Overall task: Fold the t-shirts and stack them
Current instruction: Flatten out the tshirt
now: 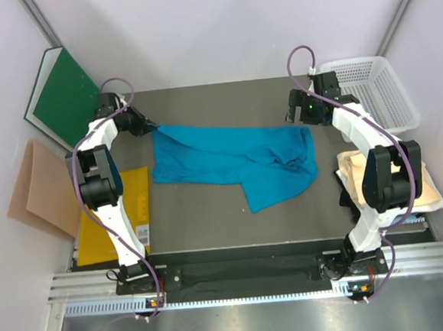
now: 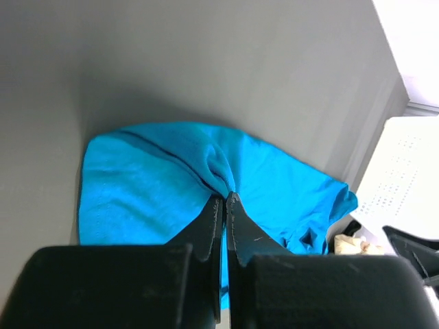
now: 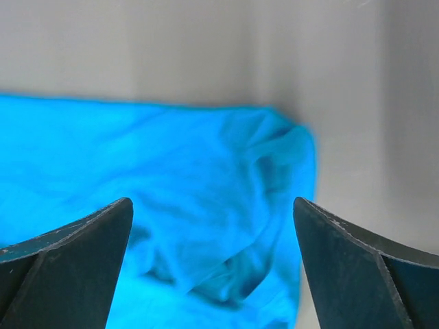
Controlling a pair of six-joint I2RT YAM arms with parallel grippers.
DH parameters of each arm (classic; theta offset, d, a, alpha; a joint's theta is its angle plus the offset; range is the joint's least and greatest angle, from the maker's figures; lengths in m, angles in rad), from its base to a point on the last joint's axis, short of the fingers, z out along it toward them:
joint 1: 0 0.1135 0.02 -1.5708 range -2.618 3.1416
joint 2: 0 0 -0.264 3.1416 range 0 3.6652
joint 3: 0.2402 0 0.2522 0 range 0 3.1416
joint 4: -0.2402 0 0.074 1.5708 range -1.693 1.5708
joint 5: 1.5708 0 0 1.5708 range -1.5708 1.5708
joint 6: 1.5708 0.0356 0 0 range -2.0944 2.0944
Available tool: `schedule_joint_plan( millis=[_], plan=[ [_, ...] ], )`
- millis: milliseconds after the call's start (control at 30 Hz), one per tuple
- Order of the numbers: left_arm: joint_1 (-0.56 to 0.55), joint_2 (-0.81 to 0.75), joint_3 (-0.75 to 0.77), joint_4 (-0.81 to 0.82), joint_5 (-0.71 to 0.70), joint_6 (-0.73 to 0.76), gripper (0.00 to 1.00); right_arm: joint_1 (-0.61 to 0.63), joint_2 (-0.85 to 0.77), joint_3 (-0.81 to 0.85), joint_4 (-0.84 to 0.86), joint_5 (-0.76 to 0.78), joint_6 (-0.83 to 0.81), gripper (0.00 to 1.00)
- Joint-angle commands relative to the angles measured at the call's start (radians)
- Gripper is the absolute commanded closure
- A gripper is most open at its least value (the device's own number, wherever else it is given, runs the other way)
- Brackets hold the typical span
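Observation:
A bright teal-blue t-shirt lies crumpled and stretched across the middle of the table. My left gripper is at its back left corner, shut on a pinch of the cloth; in the left wrist view the jaws meet on a fold of the teal shirt. My right gripper hovers over the shirt's right end. Its jaws stand wide apart with nothing between them, the teal cloth blurred below. A pale cream t-shirt lies at the right edge, partly under the right arm.
A white mesh basket stands at the back right. A green board leans on the left wall, with a tan-pink paper sheet below it. A yellow envelope lies beside the left arm.

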Motion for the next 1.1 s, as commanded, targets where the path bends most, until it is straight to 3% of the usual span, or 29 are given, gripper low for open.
schedule_joint_plan(
  millis=[0, 233, 333, 367, 433, 800, 1067],
  plan=[
    [0.000, -0.031, -0.016, 0.011, 0.014, 0.022, 1.00, -0.007, -0.110, -0.103, -0.047, -0.218, 0.048, 0.00],
    [-0.002, -0.026, -0.031, 0.013, 0.021, 0.027, 1.00, 0.020, -0.199, -0.243, -0.059, -0.232, 0.022, 0.04],
    [-0.002, -0.025, -0.040, 0.013, 0.019, 0.032, 1.00, 0.036, -0.208, -0.285, -0.076, -0.218, -0.005, 0.24],
    [-0.003, -0.023, -0.043, 0.014, 0.021, 0.033, 1.00, 0.039, -0.214, -0.306, -0.078, -0.216, -0.007, 0.38],
    [-0.002, -0.026, -0.048, 0.013, 0.017, 0.035, 1.00, 0.045, -0.234, -0.334, -0.067, -0.222, 0.008, 0.46],
    [-0.003, -0.023, -0.066, 0.016, 0.016, 0.041, 1.00, 0.062, -0.184, -0.420, 0.017, -0.279, 0.111, 0.52],
    [-0.005, -0.028, -0.073, 0.021, 0.016, 0.041, 1.00, 0.063, -0.115, -0.398, -0.018, -0.229, 0.159, 0.71]
  ],
)
